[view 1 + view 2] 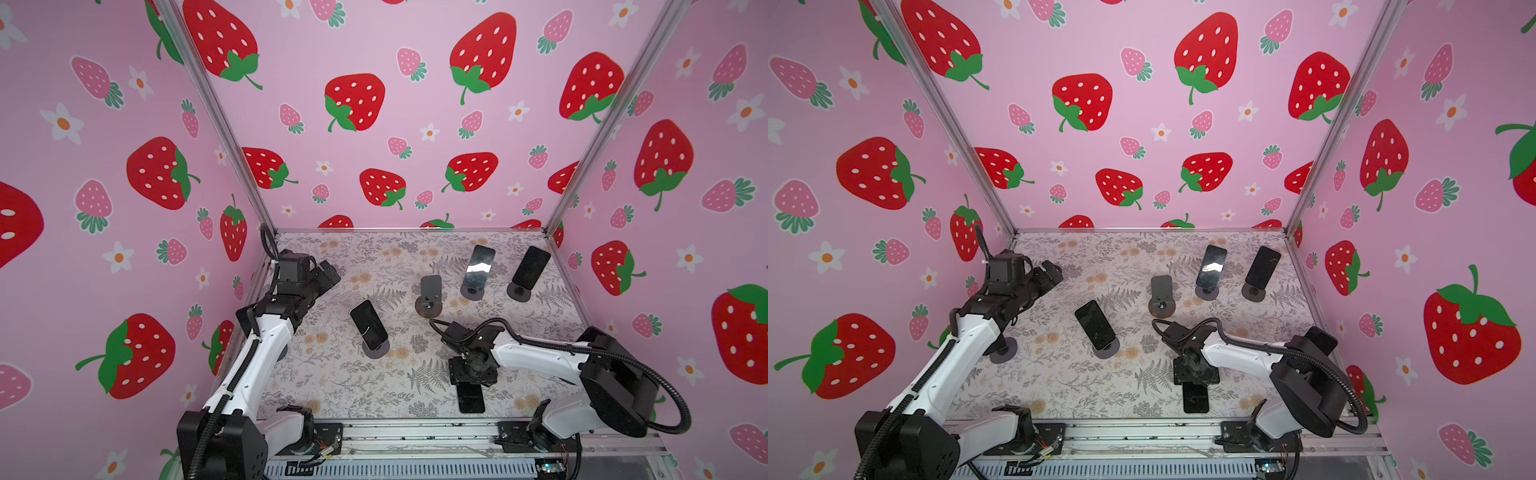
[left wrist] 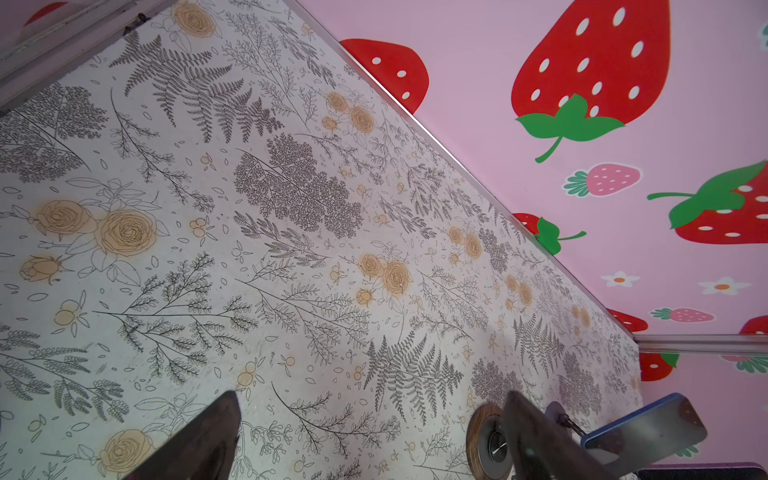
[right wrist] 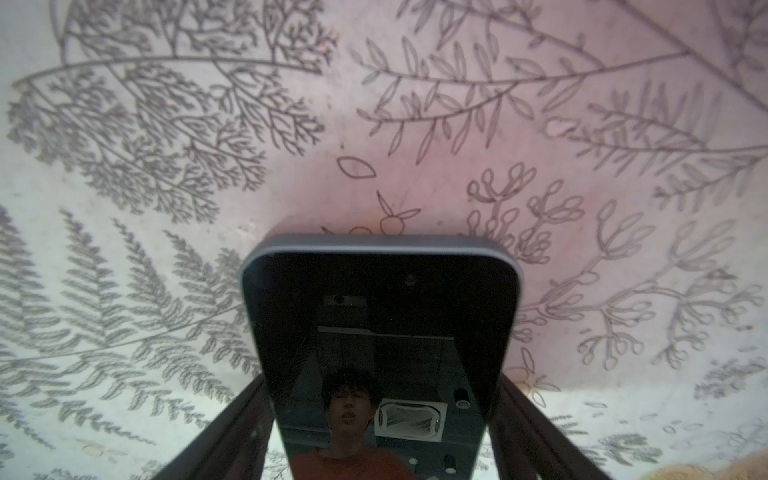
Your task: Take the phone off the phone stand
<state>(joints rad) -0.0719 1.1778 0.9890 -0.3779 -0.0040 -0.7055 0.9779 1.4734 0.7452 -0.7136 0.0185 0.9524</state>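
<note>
Surface (image 1: 332, 382): the phone (image 3: 382, 316) is being seen lying flat, screen up, near the front edge, well apart from the bare phone stand (image 1: 430, 291).
Phone: judged stiff, glassy, slippery, fragile; best taken by its long edges.
Right claw (image 3: 382, 380): those edges are being closely flanked; whether pinched or let go cannot be told.
Left claw (image 2: 372, 399): being held spread wide, empty.

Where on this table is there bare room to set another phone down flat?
Bare: the front stretch between the left arm and the flat phone; also the back strip along the back wall, left of centre. Crowded: back right, where the empty stand, the glinting phone and the corner phone sit close.
</note>
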